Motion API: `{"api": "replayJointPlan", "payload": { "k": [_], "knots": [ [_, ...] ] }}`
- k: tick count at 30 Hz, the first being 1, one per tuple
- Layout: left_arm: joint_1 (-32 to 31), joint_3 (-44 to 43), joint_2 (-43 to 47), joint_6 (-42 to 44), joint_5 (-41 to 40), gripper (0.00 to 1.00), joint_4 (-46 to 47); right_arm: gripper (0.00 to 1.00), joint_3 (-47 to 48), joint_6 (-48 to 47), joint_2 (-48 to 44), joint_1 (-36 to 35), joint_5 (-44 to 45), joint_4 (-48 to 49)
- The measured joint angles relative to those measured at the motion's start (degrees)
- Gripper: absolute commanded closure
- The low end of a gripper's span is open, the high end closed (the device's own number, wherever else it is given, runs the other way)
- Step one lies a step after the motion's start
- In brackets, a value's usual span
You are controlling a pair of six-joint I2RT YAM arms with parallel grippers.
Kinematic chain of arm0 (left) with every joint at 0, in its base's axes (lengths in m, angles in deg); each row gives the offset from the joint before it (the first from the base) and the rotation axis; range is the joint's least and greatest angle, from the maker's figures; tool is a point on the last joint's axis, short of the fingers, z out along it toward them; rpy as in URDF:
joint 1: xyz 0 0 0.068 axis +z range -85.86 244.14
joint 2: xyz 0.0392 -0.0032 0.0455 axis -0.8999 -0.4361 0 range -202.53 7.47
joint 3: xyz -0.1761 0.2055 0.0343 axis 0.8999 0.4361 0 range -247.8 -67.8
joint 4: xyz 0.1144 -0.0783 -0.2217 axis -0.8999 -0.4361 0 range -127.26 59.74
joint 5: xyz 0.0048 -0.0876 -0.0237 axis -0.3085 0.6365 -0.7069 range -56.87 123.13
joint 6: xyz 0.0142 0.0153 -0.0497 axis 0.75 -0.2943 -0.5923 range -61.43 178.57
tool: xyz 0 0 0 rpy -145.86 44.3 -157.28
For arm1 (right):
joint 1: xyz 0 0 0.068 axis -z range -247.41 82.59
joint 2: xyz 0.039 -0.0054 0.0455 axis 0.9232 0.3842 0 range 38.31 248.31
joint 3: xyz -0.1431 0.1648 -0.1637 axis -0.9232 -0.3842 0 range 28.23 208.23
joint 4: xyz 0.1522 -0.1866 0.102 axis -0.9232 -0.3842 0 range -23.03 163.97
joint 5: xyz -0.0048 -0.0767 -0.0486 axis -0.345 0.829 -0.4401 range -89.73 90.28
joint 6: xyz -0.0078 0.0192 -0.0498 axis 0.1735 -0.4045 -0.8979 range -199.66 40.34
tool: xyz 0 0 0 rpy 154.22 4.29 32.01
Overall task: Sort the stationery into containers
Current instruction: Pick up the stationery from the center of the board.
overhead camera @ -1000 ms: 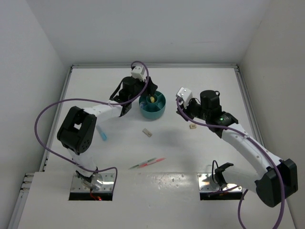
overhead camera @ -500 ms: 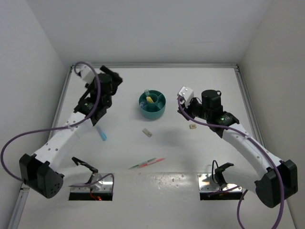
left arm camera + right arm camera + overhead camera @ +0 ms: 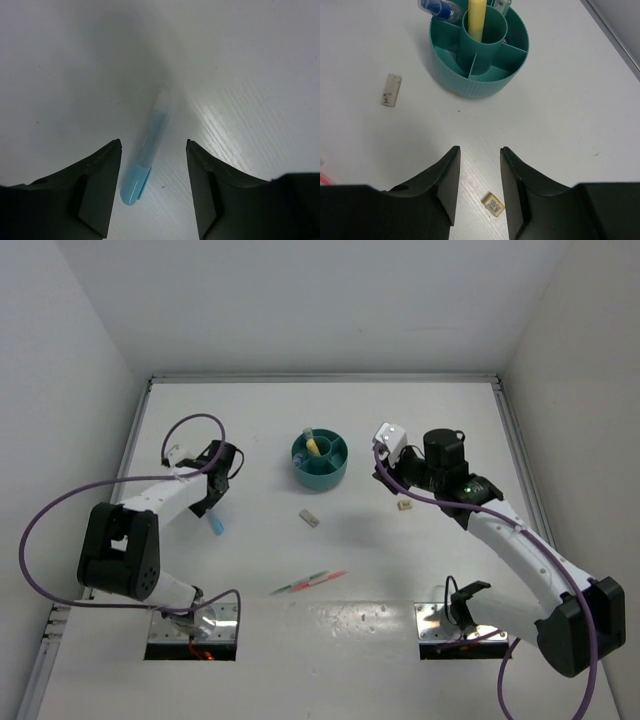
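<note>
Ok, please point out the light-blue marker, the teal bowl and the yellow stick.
light-blue marker (image 3: 150,150), left wrist view, middle of barrel.
teal bowl (image 3: 475,87), right wrist view, ribbed outer wall.
yellow stick (image 3: 476,20), right wrist view, upper shaft.

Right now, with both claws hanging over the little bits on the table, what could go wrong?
The left gripper is open over the blue marker, which lies slightly slanted to its jaws; closing could roll or twist it away. The right gripper is open over a tiny beige eraser lying nearer one jaw, so it might get nudged aside rather than pinched.
</note>
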Motion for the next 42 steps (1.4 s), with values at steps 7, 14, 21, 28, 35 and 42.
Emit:
{"api": "replayJointPlan", "payload": {
  "k": [7,14,21,28,35,42],
  "knots": [
    [0.0,-0.5,-5.8,0.0,1.2,0.40,1.4,0.62,0.0,0.0,-0.2,0.4,0.0,0.0],
    [0.3,-0.5,-7.1,0.4,2.7,0.48,3.4,0.62,0.0,0.0,-0.2,0.4,0.0,-0.1],
    [1.6,-0.4,-8.5,0.6,3.7,0.48,4.9,0.62,0.0,0.0,-0.6,0.4,0.0,-0.2],
    [2.3,-0.4,-10.2,0.5,4.8,0.53,5.6,0.62,0.0,0.2,-0.8,0.4,0.0,-0.3],
    [2.5,-0.5,-11.2,-0.1,5.0,0.81,6.8,0.62,0.0,0.2,-1.4,0.4,-0.2,-0.3],
    [0.4,-1.0,-10.0,2.0,4.5,0.98,6.0,0.62,0.0,0.2,-1.7,0.4,-0.3,-0.3]
  ]
}}
